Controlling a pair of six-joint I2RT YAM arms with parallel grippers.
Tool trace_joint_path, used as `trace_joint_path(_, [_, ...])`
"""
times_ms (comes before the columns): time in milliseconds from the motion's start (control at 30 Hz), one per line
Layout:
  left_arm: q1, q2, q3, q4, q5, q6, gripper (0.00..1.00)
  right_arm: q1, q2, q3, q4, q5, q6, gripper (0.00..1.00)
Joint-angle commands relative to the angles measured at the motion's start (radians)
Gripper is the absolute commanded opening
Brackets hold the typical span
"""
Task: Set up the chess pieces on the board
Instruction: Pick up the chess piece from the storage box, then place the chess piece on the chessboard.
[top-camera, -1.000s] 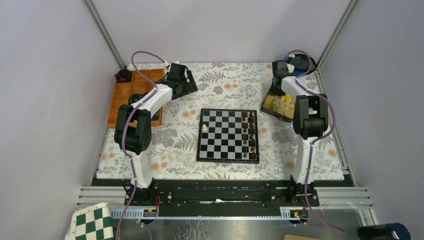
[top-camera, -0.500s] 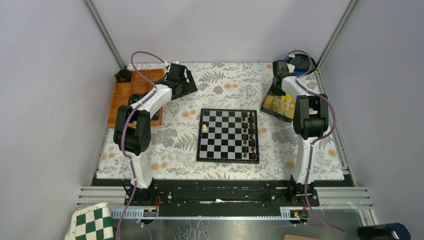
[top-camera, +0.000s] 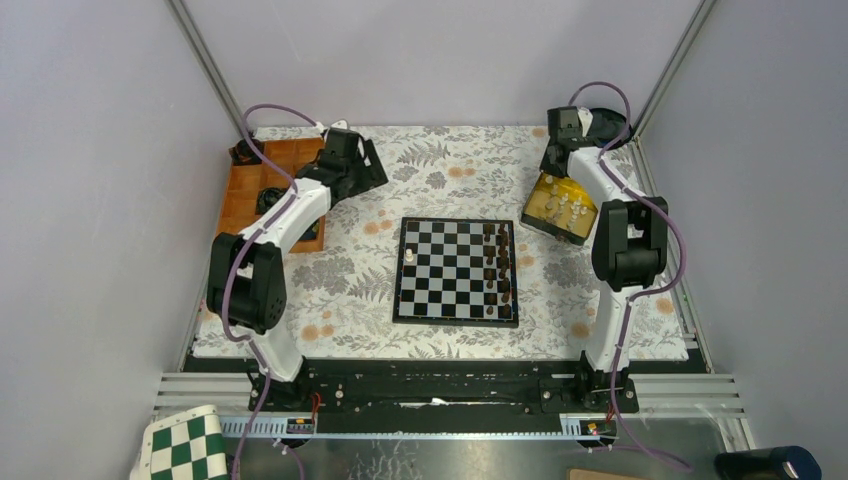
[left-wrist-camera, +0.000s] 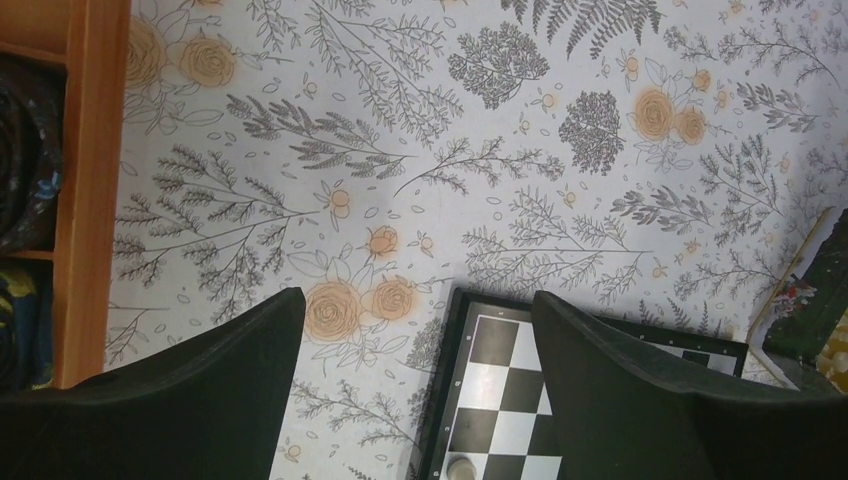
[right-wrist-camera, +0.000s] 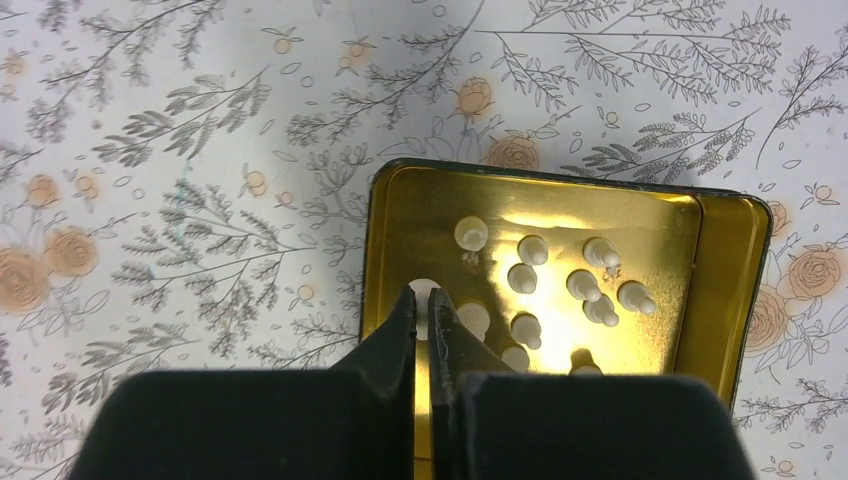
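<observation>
The board (top-camera: 457, 312) lies mid-table, with one white chess piece (top-camera: 410, 256) on its left column and dark pieces (top-camera: 497, 265) along its right side. Several more white chess pieces (right-wrist-camera: 583, 285) stand in a gold tin (right-wrist-camera: 720, 260) right of the board (left-wrist-camera: 497, 372). My right gripper (right-wrist-camera: 422, 296) hangs above the tin's left end, shut on a white chess piece (right-wrist-camera: 424, 288) whose round end pokes past the fingertips. My left gripper (left-wrist-camera: 415, 300) hovers open over the cloth by the board's far left corner, holding nothing.
An orange wooden tray (top-camera: 262, 165) with dark items sits at the back left. A dark round object (top-camera: 607, 124) lies at the back right corner. A green-and-white checkered board (top-camera: 185, 445) rests off the table at the front left. Grey walls enclose the floral cloth.
My right gripper closed in the tin and rose above it. My left arm's elbow swung left, its gripper still open near the board's far left corner.
</observation>
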Motion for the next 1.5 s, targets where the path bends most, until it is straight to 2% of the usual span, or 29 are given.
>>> trace_joint_path(0, [0.005,-0.072,-0.046,0.004,-0.024,-0.006,0.91,0.041,-0.097,-0.009,-0.002,0.03,-0.029,0.0])
trace_joint_path(667, [0.005,-0.342,-0.275,-0.004,0.004,-0.057,0.91,0.426,-0.214,-0.067,-0.077,0.107,-0.045,0.0])
trace_joint_path(1067, [0.006,-0.439,-0.351,-0.022,0.016,-0.079,0.91,0.617,-0.114,-0.015,-0.082,0.083,-0.031,0.0])
trace_joint_path(1467, [0.006,-0.476,-0.398,-0.026,0.024,-0.09,0.91,0.683,0.033,0.139,-0.114,0.035,-0.052,0.0])
